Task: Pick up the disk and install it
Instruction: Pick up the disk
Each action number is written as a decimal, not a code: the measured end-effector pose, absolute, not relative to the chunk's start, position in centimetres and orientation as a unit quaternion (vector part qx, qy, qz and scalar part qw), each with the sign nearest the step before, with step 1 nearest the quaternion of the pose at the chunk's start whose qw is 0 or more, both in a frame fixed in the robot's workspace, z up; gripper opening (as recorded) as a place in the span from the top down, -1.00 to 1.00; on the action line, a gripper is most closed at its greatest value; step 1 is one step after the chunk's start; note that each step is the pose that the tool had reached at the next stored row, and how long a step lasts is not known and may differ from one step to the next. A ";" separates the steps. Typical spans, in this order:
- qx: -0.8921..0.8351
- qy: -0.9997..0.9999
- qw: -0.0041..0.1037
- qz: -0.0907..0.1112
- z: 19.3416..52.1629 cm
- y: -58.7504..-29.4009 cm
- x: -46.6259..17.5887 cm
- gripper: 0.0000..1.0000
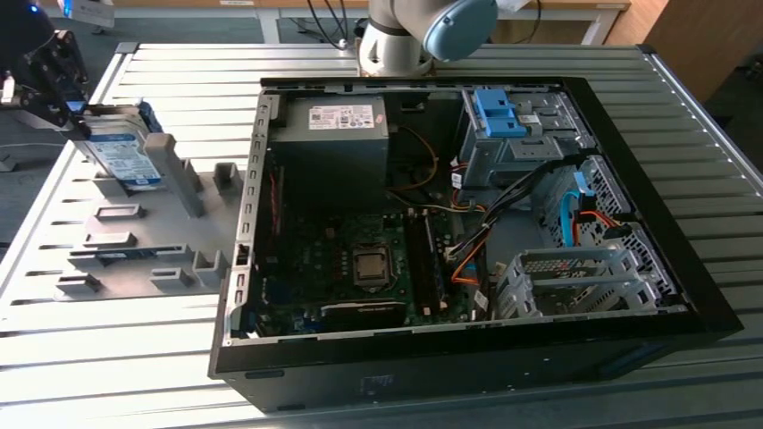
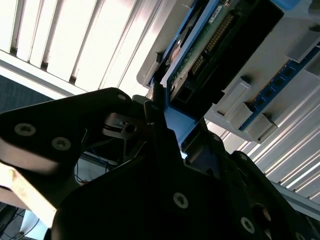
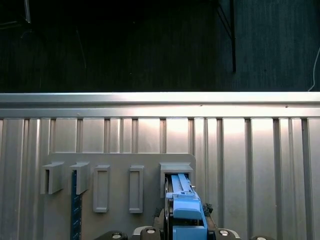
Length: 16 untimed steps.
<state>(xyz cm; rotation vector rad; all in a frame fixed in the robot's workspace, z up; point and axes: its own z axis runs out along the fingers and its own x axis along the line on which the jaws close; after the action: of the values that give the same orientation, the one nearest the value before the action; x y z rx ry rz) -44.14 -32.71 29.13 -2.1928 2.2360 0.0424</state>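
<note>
the black gripper [image 2: 176, 126] looms in the foreground, its fingers [image 2: 156, 107] clamped on the bright blue rail at the end of the disk [image 2: 201, 45]. the disk shows its green circuit board and sits in a grey holder [image 2: 233, 99] on the ribbed metal table [image 2: 95, 37].

1. Ribbed metal table [image 1: 716, 179], bright with glare, spreads beneath the gripper [image 1: 71, 112].
2. Dark floor [image 3: 150, 45] lies past the table edge nearest the gripper.
3. Wooden furniture [image 1: 698, 36] stands well apart from the gripper, across the table.
</note>
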 end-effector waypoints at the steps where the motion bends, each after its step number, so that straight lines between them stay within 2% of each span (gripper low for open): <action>1: -0.700 0.714 0.005 0.014 29.1 -32.7 -44.1 0.25; 4: -0.700 0.714 0.005 0.014 29.1 -32.7 -44.1 0.22; 5: -0.700 0.714 0.005 0.014 29.1 -32.7 -44.1 0.10; 10: -0.700 0.714 0.005 0.014 29.1 -32.7 -44.1 0.10; 13: -0.700 0.714 0.005 0.014 29.1 -32.7 -44.1 0.12; 14: -0.700 0.714 0.005 0.014 29.1 -32.7 -44.1 0.25; 16: -0.700 0.714 0.005 0.014 29.1 -32.7 -44.1 0.27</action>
<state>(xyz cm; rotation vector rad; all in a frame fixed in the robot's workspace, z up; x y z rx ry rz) -44.14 -32.71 29.14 -2.1920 2.2367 0.0424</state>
